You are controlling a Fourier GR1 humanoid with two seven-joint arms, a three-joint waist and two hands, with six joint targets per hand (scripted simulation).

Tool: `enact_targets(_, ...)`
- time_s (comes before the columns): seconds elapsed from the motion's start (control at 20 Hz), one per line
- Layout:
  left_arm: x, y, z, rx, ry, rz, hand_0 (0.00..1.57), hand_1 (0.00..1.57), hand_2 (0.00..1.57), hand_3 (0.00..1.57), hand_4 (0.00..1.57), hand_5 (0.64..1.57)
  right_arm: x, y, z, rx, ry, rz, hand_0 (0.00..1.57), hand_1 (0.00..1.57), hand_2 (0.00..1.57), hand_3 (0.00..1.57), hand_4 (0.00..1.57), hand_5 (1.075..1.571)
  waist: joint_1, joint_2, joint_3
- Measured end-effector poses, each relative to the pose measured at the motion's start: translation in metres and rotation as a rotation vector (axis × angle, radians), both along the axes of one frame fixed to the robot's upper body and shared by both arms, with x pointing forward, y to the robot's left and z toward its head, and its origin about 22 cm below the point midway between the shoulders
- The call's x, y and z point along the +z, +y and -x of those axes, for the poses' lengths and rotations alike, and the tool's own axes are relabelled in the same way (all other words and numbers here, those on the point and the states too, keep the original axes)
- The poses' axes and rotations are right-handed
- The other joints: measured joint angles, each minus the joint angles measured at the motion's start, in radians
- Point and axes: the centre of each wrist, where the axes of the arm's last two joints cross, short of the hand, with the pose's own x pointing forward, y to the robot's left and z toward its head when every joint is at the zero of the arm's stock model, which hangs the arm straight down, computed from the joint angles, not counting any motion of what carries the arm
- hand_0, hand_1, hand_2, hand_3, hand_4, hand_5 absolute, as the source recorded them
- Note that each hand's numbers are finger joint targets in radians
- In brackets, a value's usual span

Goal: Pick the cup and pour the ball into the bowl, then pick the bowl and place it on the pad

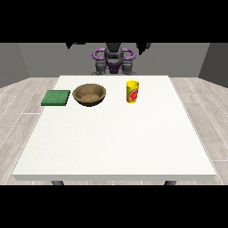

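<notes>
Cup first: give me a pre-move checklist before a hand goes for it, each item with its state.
1. Cup upright on the table: ok.
2. Ball inside the cup: cannot tell, the inside is hidden from the front view.
3. Bowl upright beside the cup and apart from it, ready to receive the pour: ok.
4. Green pad flat with nothing on it, at the bowl's other side: ok.
5. Hand at the view's right raised well above the table and touching nothing: ok; finger state cannot tell.
6. Hand at the view's left away from the bowl and pad: ok.
</notes>
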Motion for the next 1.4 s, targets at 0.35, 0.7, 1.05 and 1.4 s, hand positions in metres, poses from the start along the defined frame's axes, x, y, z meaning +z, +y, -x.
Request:
enact_targets(0.35, -0.025, 0.02, -0.021, 0.042, -0.154, -0.058, 0.0, 0.0, 0.0, 0.0, 0.41, 1.484, -0.005, -0.018, -0.013, 0.019, -0.144, -0.003, 0.0, 0.0, 0.0, 0.0, 0.68, 1.547, -0.022, 0.192, -0.0002)
enact_targets(0.7, -0.071, 0.038, -0.035, 0.023, -0.14, -0.088, 0.0, 0.0, 0.0, 0.0, 0.0, 1.442, -0.004, -0.052, -0.026, 0.018, -0.177, 0.001, 0.0, 0.0, 0.0, 0.0, 0.66, 1.558, -0.03, 0.238, -0.0004)
enact_targets(1.05, -0.1, 0.04, -0.057, 0.024, -0.107, -0.092, 0.0, 0.0, 0.0, 0.0, 0.2, 1.429, -0.019, -0.072, -0.034, 0.015, -0.159, 0.0, 0.0, 0.0, 0.0, 0.0, 0.67, 1.562, -0.04, 0.226, 0.0)
enact_targets(1.4, -0.129, 0.047, -0.068, 0.047, -0.092, -0.086, 0.0, 0.0, 0.0, 0.0, 0.65, 1.535, -0.018, -0.08, -0.037, 0.026, -0.163, 0.012, 0.0, 0.0, 0.0, 0.0, 0.68, 1.566, -0.059, 0.235, -0.0003)
